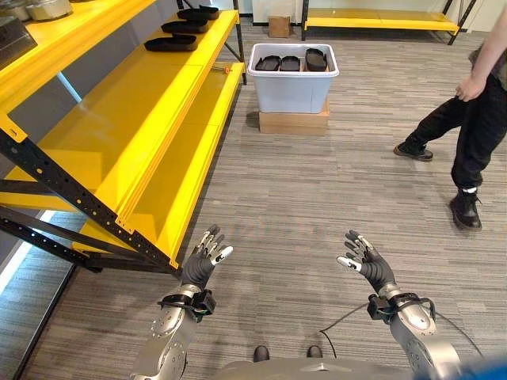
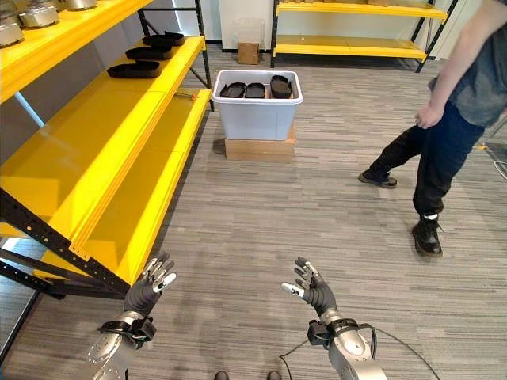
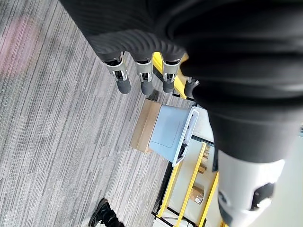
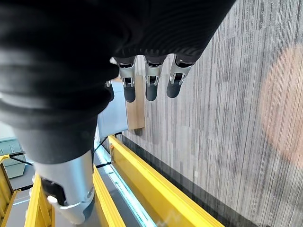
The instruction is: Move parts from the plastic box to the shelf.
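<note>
My left hand (image 1: 203, 260) and right hand (image 1: 366, 261) hang over the floor, fingers spread and empty. The yellow shelf (image 1: 119, 142) runs along my left, with three black parts (image 1: 171, 43) at its far end. Farther ahead, the plastic box (image 1: 292, 79) on a cardboard carton (image 1: 293, 122) holds more black parts (image 1: 289, 62). A person (image 1: 467, 134) stands to my right.
</note>
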You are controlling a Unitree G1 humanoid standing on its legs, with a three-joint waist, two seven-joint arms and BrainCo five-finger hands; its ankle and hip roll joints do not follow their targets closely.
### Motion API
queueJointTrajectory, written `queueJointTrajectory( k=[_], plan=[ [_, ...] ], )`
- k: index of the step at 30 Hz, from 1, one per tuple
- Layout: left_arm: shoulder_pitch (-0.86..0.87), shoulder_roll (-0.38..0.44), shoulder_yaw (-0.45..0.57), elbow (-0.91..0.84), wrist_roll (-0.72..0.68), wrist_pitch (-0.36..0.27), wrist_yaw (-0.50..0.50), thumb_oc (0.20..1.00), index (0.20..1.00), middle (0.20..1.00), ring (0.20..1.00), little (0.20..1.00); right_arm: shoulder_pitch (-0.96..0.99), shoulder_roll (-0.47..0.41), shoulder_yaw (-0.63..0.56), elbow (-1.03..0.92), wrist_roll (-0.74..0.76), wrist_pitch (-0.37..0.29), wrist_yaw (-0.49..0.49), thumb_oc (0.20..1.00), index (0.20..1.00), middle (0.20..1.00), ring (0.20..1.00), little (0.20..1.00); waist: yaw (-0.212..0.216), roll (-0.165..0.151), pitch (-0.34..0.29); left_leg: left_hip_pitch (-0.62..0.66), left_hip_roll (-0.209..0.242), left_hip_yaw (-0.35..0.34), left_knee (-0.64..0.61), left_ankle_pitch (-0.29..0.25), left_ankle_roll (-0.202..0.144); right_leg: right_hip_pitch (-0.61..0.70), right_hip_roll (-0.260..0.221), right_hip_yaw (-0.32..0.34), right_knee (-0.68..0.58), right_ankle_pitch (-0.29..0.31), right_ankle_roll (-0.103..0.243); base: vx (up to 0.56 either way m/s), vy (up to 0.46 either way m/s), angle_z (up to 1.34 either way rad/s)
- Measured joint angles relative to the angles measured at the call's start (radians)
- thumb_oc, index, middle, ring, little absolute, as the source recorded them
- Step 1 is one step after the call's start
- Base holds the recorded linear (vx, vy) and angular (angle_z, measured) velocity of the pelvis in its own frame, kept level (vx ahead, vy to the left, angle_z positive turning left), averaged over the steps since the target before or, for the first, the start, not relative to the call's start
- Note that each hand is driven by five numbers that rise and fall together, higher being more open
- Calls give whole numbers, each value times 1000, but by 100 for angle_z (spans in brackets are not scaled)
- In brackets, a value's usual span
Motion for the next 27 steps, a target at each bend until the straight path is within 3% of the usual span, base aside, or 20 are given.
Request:
queueJointTrajectory(
  k=[27],
  plan=[
    [2, 0, 0, 0, 1, 0, 0, 1000, 1000, 1000, 1000, 1000, 0, 0, 0, -1, 0, 0, 0, 1000, 1000, 1000, 1000, 1000, -1, 6, -9, 0, 0, -1, 0, 0, 0, 1, 0, 0, 0, 0, 0, 0, 0, 0]
  ],
)
